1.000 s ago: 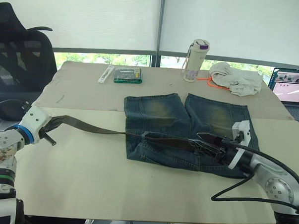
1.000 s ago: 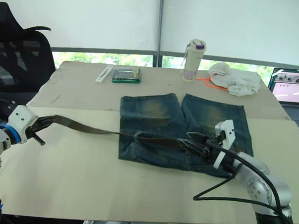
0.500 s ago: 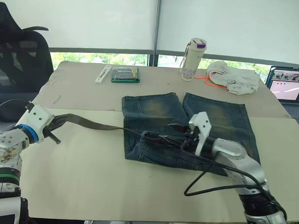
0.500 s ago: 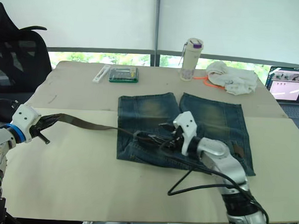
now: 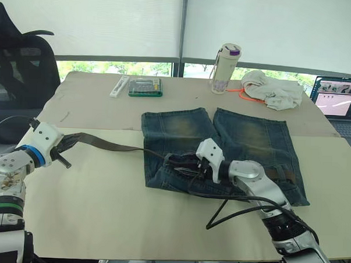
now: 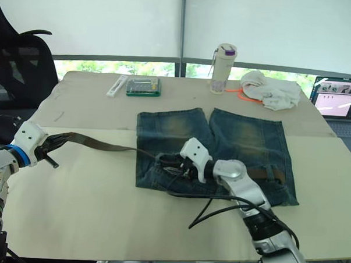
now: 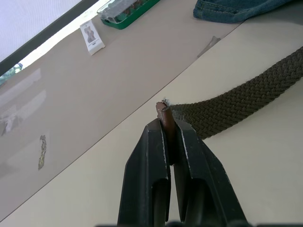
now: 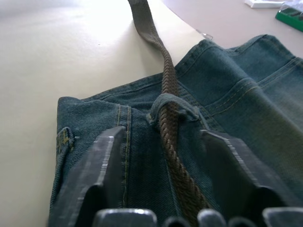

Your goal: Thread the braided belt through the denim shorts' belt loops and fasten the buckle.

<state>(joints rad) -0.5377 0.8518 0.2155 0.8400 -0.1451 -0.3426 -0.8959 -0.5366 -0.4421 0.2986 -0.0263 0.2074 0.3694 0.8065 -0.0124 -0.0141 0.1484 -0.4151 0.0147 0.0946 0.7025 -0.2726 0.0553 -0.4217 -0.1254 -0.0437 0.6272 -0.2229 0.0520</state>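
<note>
The denim shorts (image 5: 245, 134) lie flat mid-table, waistband toward me. The braided belt (image 5: 105, 143) runs from the left across the table and along the waistband. It passes under a belt loop (image 8: 173, 106) near the shorts' left edge. My left gripper (image 7: 166, 125) is shut on the belt's tip, off to the left of the shorts (image 5: 57, 151). My right gripper (image 8: 163, 132) is open just above the waistband, one finger on each side of the belt (image 8: 168, 80), just short of that loop. The buckle is out of view.
A bottle (image 5: 226, 69), an off-white cloth bundle (image 5: 273, 89) and a green box (image 5: 145, 87) stand along the table's far side. A laptop (image 5: 337, 103) sits at the far right, a black chair (image 5: 21, 61) at the left. A black cable (image 5: 236, 207) trails from my right arm.
My right gripper has slid left along the waistband, from the shorts' right side to the loop near their left edge. The left gripper still grips the belt tip, barely moved.
</note>
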